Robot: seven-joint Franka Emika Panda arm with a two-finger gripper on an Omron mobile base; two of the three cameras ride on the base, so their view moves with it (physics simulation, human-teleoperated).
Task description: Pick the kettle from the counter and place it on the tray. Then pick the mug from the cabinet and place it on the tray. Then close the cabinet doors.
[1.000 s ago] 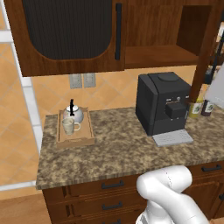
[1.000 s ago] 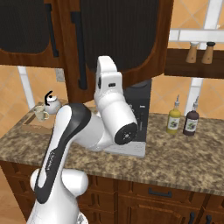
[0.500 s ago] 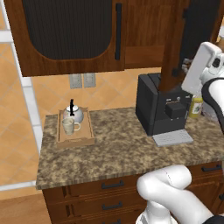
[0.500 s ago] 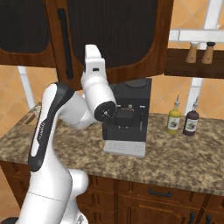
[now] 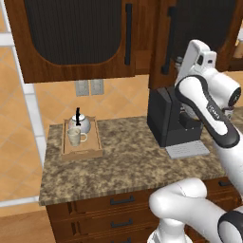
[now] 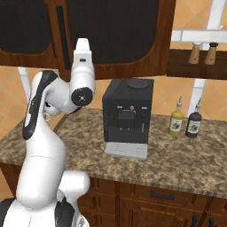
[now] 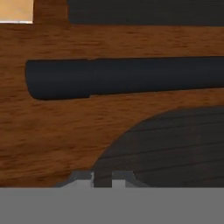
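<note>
The wooden tray lies at the left end of the granite counter. On it stand the silver kettle and, in front of it, the cream mug. The left cabinet door is closed. The right cabinet door stands almost flush with it. My gripper is raised against the right door, tips close together and holding nothing. Right in front of it are the door's black bar handle and dark arched panel. My hand presses at the door's face.
A big black coffee machine with a grey drip grate stands under the right door. Two bottles stand to its right. Drawers with black handles run below the counter edge.
The right cabinet door has swung from wide open to nearly closed. My arm has swept leftward and up with it, staying against the door.
</note>
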